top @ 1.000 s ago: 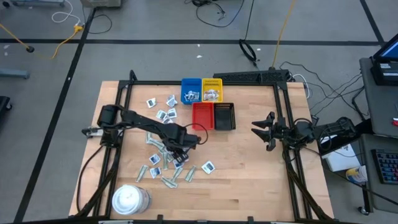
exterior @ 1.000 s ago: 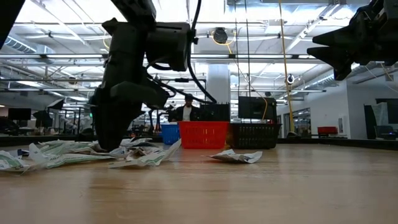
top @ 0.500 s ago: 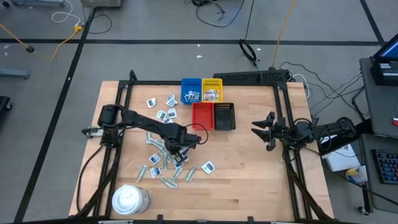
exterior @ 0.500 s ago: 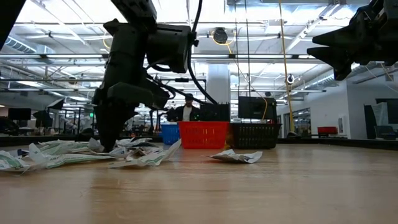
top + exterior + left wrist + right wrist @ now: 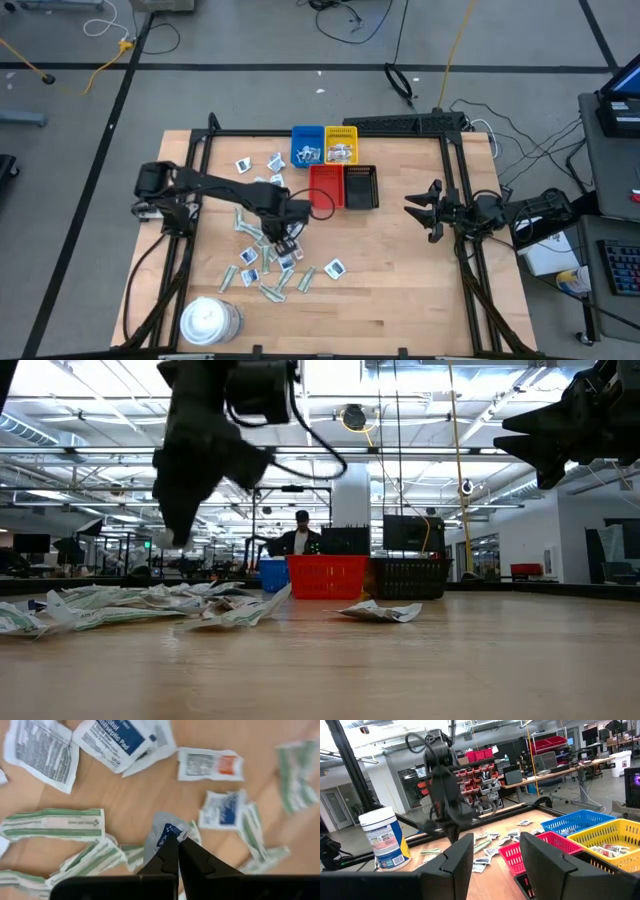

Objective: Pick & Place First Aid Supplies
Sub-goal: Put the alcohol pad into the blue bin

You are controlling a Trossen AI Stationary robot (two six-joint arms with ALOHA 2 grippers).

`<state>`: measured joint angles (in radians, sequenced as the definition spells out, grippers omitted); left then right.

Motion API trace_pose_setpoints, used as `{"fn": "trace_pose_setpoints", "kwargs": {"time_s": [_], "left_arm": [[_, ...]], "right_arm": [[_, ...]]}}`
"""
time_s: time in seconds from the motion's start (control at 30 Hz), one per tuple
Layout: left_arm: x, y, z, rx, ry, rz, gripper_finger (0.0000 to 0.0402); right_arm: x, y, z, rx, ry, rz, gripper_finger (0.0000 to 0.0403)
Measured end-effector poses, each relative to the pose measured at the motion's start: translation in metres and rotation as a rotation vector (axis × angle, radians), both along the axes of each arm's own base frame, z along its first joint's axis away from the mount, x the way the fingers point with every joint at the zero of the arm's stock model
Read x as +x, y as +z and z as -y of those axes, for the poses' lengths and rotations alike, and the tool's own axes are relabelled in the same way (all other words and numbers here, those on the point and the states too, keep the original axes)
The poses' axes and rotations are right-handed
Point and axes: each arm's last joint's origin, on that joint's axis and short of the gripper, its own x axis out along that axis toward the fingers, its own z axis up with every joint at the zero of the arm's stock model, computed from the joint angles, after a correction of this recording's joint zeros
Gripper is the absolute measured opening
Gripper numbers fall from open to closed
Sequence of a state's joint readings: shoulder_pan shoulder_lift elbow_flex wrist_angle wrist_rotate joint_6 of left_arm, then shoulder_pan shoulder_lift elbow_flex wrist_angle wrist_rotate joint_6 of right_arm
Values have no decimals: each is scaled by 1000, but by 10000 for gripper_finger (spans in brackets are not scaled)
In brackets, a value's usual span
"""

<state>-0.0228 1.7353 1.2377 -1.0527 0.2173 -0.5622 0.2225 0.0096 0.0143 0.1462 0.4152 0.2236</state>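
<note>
The first aid supplies lie scattered flat on the wooden table [image 5: 400,290]: white square packets and pale green strips [image 5: 262,268], with a few more farther back [image 5: 262,172]. My left gripper [image 5: 283,243] hangs above this pile, raised well off the table in the low view [image 5: 172,535], and is shut on one small white packet with a blue mark [image 5: 161,831]. My right gripper [image 5: 412,210] waits open at the table's right side, holding nothing [image 5: 495,865]. My left gripper pinches the small packet by one edge [image 5: 171,829] between its two fingertips [image 5: 167,851]. The fingers come from above, pointing down. The packet is lifted clear of the table and the other packets and sticks out past the fingertips.
Blue [image 5: 307,145] and yellow [image 5: 341,144] trays with some packets stand at the far middle, with red [image 5: 326,186] and black [image 5: 361,186] trays just in front of them. A round white tub [image 5: 208,320] stands at the near left. Bare wood lies between the two grippers.
My left gripper stood down among the pile with its fingertips at the table, took hold of one packet and has risen straight up with it. The packet is now clear of the table. The rest of the pile has stayed in place.
</note>
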Motion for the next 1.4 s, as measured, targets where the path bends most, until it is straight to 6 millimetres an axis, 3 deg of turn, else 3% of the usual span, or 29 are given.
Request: {"fn": "trace_pose_setpoints", "kwargs": {"time_s": [0.27, 0.4, 0.5, 0.63, 0.83, 1.07, 1.4], "left_arm": [[-23, 42, -2, -3, -236, 155, 2], [-31, 52, -5, 45, -374, 197, 1], [-31, 53, -18, 57, -377, 208, 1], [-30, 49, -48, 59, -206, 189, 1], [-36, 37, -109, 80, 106, 123, 1], [-50, 24, -159, 77, 288, 73, 1], [-1, 45, -220, 110, 327, 65, 0]], "right_arm": [[0, 0, 0, 0, 0, 0, 155], [0, 0, 0, 0, -1, 0, 155], [0, 0, 0, 0, 0, 0, 155], [0, 0, 0, 0, -1, 0, 155], [0, 0, 0, 0, 0, 0, 155], [0, 0, 0, 0, 0, 0, 155], [0, 0, 0, 0, 0, 0, 155]]}}
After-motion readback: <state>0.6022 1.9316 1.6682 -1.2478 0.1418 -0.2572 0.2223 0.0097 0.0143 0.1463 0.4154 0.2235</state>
